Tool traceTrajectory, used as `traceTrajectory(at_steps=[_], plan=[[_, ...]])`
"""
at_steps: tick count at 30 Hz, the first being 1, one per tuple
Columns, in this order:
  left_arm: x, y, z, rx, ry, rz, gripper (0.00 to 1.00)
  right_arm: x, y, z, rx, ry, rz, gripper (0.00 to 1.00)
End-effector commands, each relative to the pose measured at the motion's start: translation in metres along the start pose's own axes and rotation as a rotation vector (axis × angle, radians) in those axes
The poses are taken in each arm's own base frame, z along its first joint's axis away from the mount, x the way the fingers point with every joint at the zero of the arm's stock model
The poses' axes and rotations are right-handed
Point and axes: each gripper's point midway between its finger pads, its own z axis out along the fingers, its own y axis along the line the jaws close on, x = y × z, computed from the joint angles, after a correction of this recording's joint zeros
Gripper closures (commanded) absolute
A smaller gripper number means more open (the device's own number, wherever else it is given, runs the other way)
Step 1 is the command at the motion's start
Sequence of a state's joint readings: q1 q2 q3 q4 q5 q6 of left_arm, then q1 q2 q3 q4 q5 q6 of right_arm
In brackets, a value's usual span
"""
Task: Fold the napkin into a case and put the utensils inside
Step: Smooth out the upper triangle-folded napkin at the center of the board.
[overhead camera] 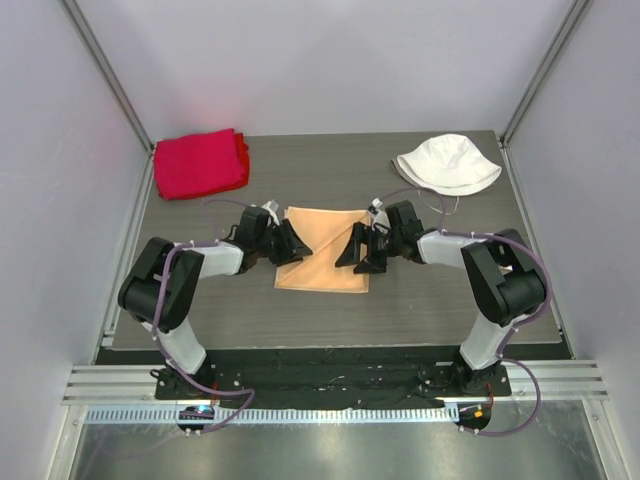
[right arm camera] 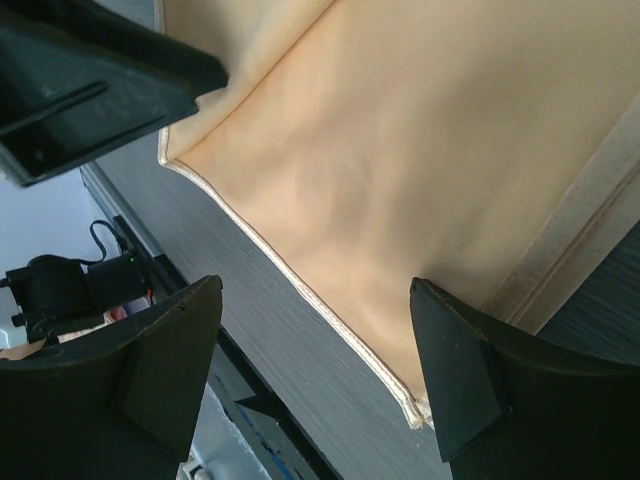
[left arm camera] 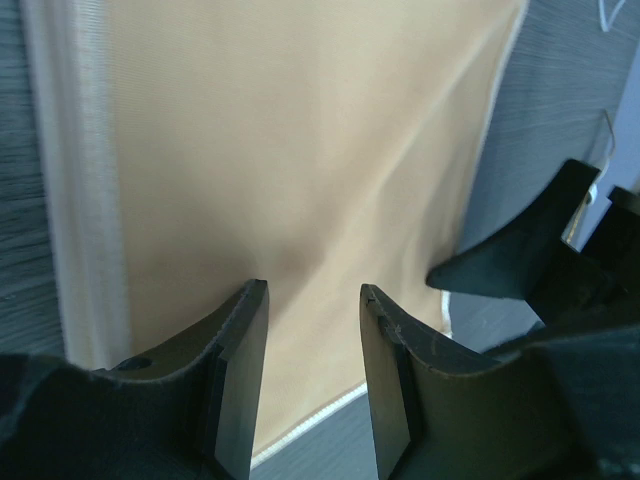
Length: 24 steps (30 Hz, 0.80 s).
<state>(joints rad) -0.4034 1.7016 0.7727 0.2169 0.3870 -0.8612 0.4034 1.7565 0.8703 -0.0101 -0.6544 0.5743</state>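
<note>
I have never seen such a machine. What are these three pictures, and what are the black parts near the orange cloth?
One picture looks down from above on two robot arms bolted at the table's near edge. The other two come from cameras on each wrist, so the black shapes are gripper fingers. The left gripper and the right gripper both stand open at opposite sides of the napkin, a shiny peach cloth lying flat. Neither holds anything. Farther back lie a red cloth and a white hat. I see no utensils.
</note>
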Motion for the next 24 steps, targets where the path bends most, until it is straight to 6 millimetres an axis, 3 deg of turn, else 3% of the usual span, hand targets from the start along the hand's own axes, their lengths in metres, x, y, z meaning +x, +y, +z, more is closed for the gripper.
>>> traceTrajectory(at_steps=[1,4,9,13,18,20,22,23,24], plan=[[-0.013,0.009,0.01,-0.007,-0.084,0.001,0.55,0.022,-0.016,-0.009,0.032,-0.008,-0.008,0.19],[-0.007,0.02,0.012,-0.028,-0.073,0.002,0.55,0.03,-0.025,-0.021,0.071,-0.015,-0.003,0.19],[-0.002,0.024,0.009,-0.037,-0.065,0.007,0.55,0.026,-0.033,-0.043,0.14,-0.054,-0.008,0.19],[-0.005,0.0,0.001,0.034,-0.053,0.005,0.54,0.017,-0.018,-0.058,0.144,-0.074,-0.044,0.19],[-0.044,-0.069,-0.04,0.134,-0.115,0.06,0.45,-0.004,0.008,-0.07,0.143,-0.126,-0.142,0.16],[-0.061,-0.075,-0.055,0.052,-0.115,0.086,0.41,-0.014,0.012,-0.071,0.213,-0.148,-0.212,0.15],[-0.079,-0.068,-0.059,-0.032,-0.137,0.099,0.38,-0.019,0.021,-0.068,0.26,-0.145,-0.256,0.15],[-0.102,-0.074,-0.065,-0.044,-0.17,0.131,0.38,-0.021,0.024,-0.066,0.276,-0.152,-0.269,0.15],[-0.099,-0.054,-0.056,-0.111,-0.105,0.108,0.39,-0.028,0.022,-0.068,0.319,-0.181,-0.277,0.15]])
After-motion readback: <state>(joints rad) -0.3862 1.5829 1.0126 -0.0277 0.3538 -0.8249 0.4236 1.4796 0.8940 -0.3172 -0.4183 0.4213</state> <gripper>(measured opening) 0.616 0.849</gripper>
